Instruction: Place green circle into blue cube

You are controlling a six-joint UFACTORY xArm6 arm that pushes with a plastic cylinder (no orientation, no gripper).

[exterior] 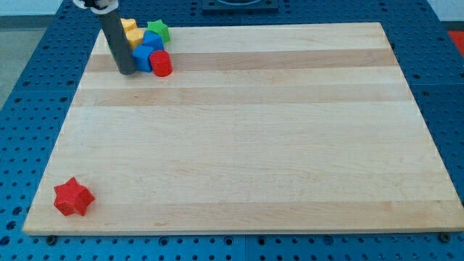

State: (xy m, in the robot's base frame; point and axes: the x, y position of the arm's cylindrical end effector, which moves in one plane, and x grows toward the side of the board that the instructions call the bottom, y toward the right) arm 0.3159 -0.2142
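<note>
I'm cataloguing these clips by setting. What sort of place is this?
Probably a robotics lab bench: a wooden board lies on a blue perforated table, with small coloured blocks clustered by my tip and a red star apart.

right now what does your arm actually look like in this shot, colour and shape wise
Only the end of my arm shows: a straight, smooth, dark grey cylindrical rod coming down from the view's top left, with a bit of white fitting above it at the frame edge. No jaws, cables or markings are visible. My tip is blunt and rests on the wooden board, just left of the blue block and red cylinder.
</note>
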